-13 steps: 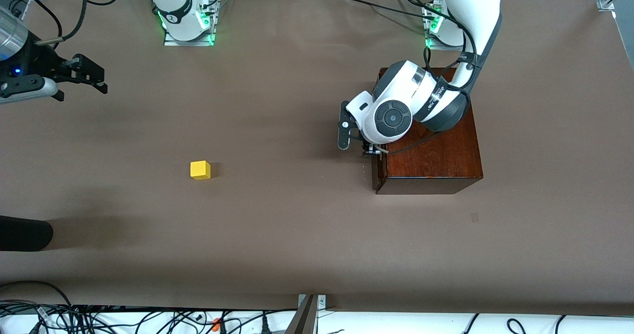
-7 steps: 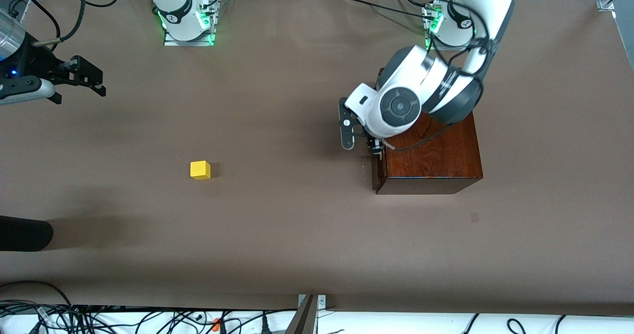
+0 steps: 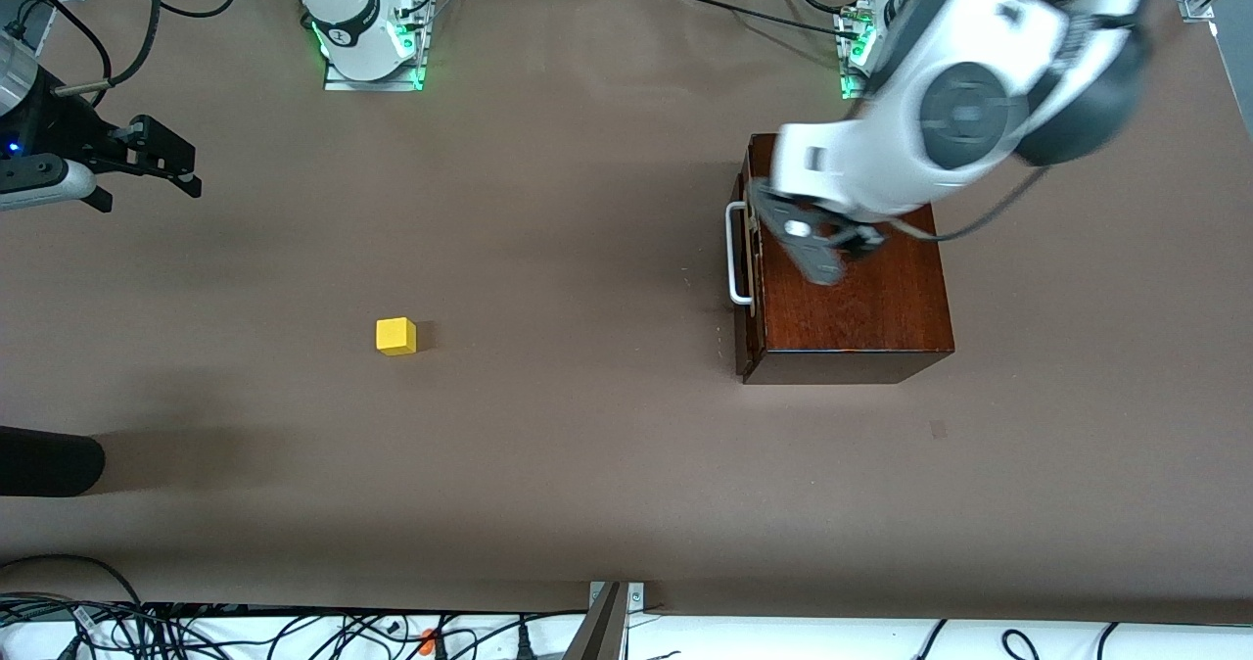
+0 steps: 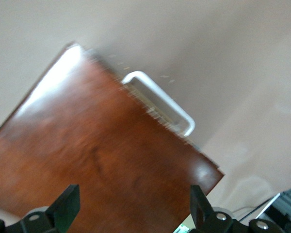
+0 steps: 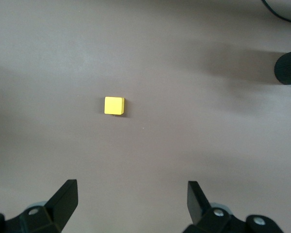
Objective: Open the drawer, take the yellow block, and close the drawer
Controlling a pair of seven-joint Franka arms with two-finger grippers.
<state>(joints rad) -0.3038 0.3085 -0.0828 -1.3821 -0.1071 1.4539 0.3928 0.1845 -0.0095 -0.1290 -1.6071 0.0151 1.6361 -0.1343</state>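
The drawer [image 3: 746, 259] is seen pushed fully into the dark reddish-brown wooden box [image 3: 861, 298], which stands on the brown surface [image 3: 587, 445] toward the left arm's end. Its white handle [image 3: 734, 254] projects from the front of the box, and nothing is gripped around it. In the left wrist view the polished top of the box [image 4: 102, 165] and the handle [image 4: 160, 99] are shown from above.

The left pincer [image 3: 820, 249] is held in the air over the top of the box, just beside the drawer's front edge. In the left wrist view its two fingers [image 4: 68, 208] are seen spread wide apart, with nothing held between them.

The yellow block [image 3: 395, 336] is found lying alone on the bare surface, well apart from the box, toward the right arm's end and a little nearer to the front camera than the handle.

The right pincer [image 3: 162, 156] is kept waiting at the right arm's end of the surface, above the bare covering. Its fingers [image 5: 63, 201] are spread fully and are empty; the block [image 5: 114, 106] is seen lying on the surface below them, untouched
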